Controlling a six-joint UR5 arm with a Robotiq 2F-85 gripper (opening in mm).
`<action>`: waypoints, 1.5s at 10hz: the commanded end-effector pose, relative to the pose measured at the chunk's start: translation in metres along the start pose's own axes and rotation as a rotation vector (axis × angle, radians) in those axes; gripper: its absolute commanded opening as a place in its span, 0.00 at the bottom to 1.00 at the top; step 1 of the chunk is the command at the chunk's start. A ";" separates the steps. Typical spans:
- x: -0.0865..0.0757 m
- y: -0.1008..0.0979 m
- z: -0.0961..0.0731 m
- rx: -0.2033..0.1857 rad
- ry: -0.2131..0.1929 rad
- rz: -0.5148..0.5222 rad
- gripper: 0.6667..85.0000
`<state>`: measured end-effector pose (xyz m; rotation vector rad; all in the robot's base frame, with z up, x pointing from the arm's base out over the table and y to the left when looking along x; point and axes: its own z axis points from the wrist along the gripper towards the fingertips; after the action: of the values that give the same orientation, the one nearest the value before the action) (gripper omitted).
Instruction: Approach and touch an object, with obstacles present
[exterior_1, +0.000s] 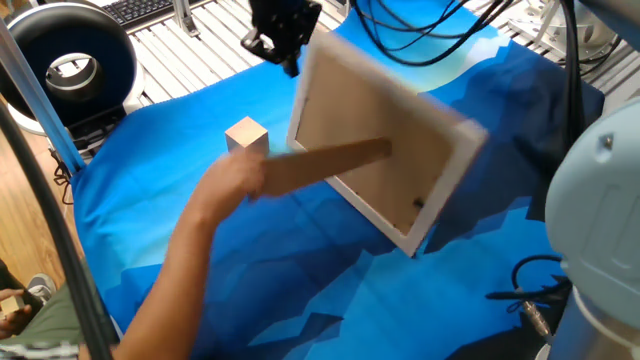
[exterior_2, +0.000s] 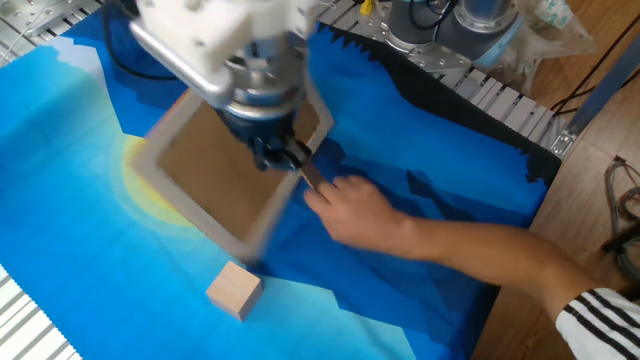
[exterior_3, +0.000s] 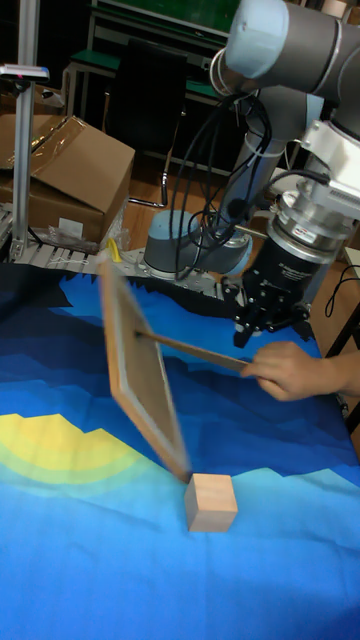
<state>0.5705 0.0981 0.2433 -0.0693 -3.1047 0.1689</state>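
1. We saw the small wooden cube (exterior_1: 247, 135) resting on the blue patterned cloth (exterior_1: 150, 190) that covered the surface, near the cloth's edge in the other fixed view (exterior_2: 235, 290).
2. The long wooden board (exterior_1: 385, 135) stood tilted and blurred, leaning over rather than upright; in the tall fixed view its lower corner (exterior_3: 180, 465) hung just above and beside the cube (exterior_3: 211, 502).
3. A thin brown strip (exterior_1: 330, 163) ran from the board's face out to a person's hand (exterior_1: 225, 180), which gripped its free end.
4. In the tall fixed view the hand (exterior_3: 285, 370) sat just below the claw (exterior_3: 265, 318), with the strip (exterior_3: 195, 349) stretching from it to the board (exterior_3: 140, 365).
5. The claw (exterior_1: 285, 45) hovered over the board's upper edge, well apart from the cube and touching neither.
6. We could not tell whether the claw's fingers were spread or closed; they showed only as a dark cluster (exterior_2: 275, 150) with nothing visibly held.
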 end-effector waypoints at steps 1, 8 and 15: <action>-0.008 0.037 0.019 0.002 -0.022 0.053 0.00; 0.004 -0.060 -0.008 0.090 0.022 -0.100 0.00; 0.011 -0.145 0.038 0.088 -0.032 -0.097 0.00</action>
<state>0.5574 -0.0237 0.2353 0.0948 -3.0931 0.3192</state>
